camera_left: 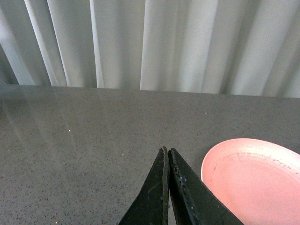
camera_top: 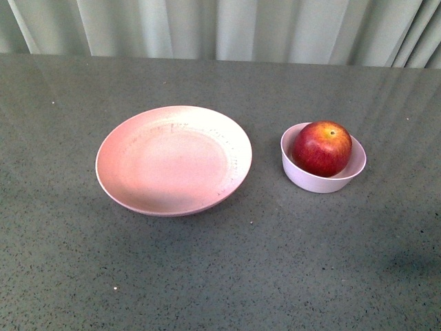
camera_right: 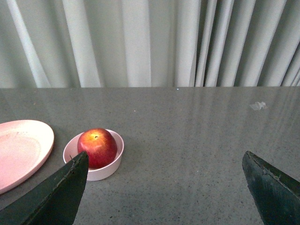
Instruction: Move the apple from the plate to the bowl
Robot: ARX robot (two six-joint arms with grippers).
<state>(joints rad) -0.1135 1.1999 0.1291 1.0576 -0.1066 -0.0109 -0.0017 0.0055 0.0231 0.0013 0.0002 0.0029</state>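
The dark-red apple sits inside the small pale bowl on the right of the grey table. The wide pink plate stands empty to the left of the bowl. Neither arm shows in the front view. In the right wrist view my right gripper is open and empty, well back from the bowl, which holds the apple, with the plate beside it. In the left wrist view my left gripper is shut and empty, with the plate's rim just beside it.
Pale pleated curtains hang behind the far edge of the grey speckled table. A small pale scrap lies on the table far off in the right wrist view.
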